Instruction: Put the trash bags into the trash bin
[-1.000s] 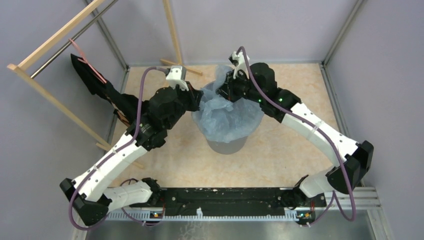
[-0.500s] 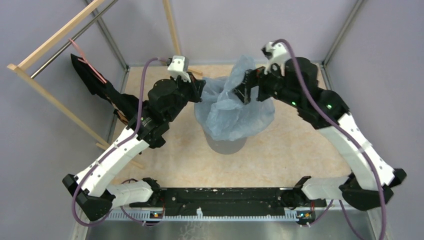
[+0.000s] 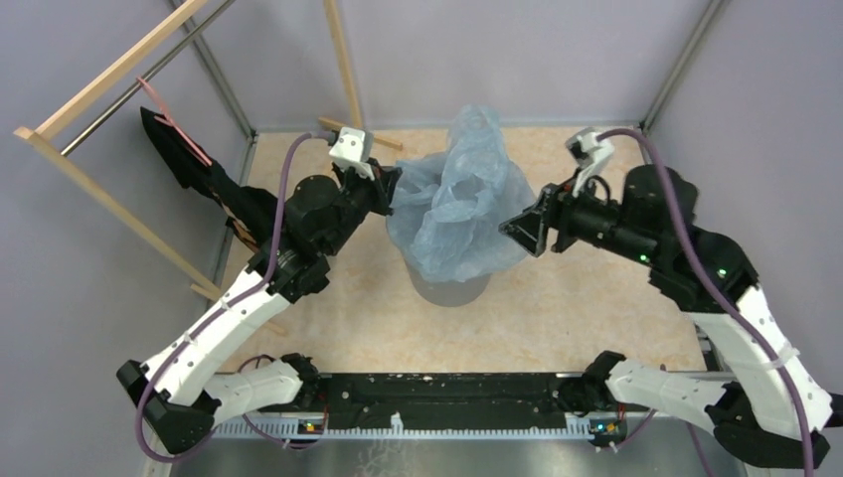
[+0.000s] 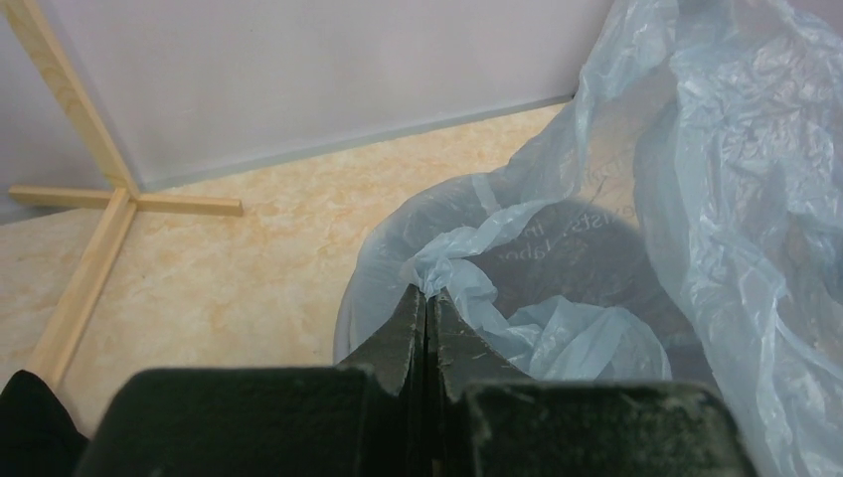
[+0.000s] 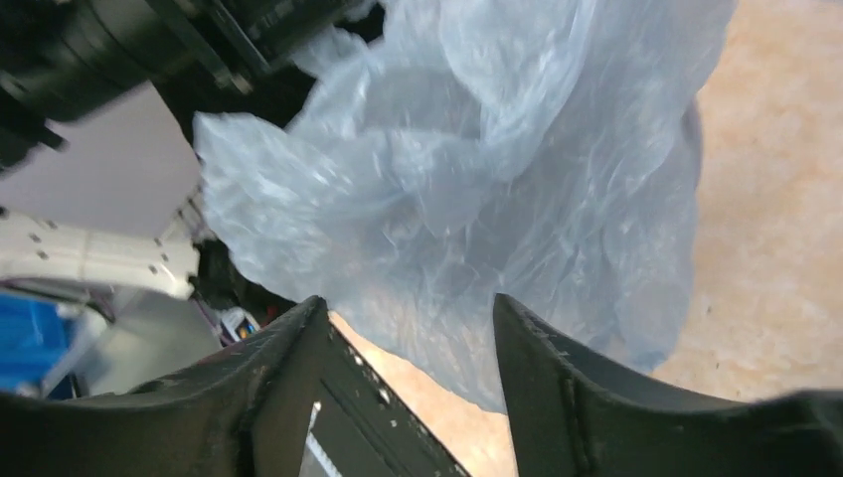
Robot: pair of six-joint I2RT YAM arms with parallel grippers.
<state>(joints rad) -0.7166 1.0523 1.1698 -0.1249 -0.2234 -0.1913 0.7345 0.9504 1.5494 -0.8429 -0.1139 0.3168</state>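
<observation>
Left gripper (image 4: 425, 296) clamps the trash bag (image 3: 465, 184) edge; right gripper (image 3: 519, 227) gapes centre-right. Best push the billow down into the trash bin (image 3: 452, 289).

Heaped bag (image 3: 462, 199) covers bin (image 3: 452, 289) mouth

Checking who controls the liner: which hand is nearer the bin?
Left. The left hand pinches the bag right at the bin's left rim; the right hand is open, off the bin's right side, facing the bag.
</observation>
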